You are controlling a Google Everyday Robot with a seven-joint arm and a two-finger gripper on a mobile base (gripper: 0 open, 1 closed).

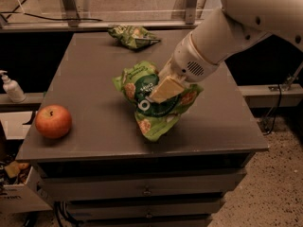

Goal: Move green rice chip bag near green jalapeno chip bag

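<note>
Camera view shows the gripper over the middle of the counter, its fingers clamped on the tilted green rice chip bag, well apart from the green jalapeno chip bag at the back edge.

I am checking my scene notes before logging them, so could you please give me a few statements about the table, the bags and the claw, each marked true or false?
1. The claw grips the green rice chip bag over the middle of the table. True.
2. The green jalapeno chip bag lies near the table's far edge. True.
3. The two bags touch. False: bare tabletop separates them.
4. The apple sits beside the green jalapeno chip bag. False: it is near the front corner, on the picture's left.
5. The pump bottle stands on the table. False: it stands off the table, on a ledge past its left side.
</note>
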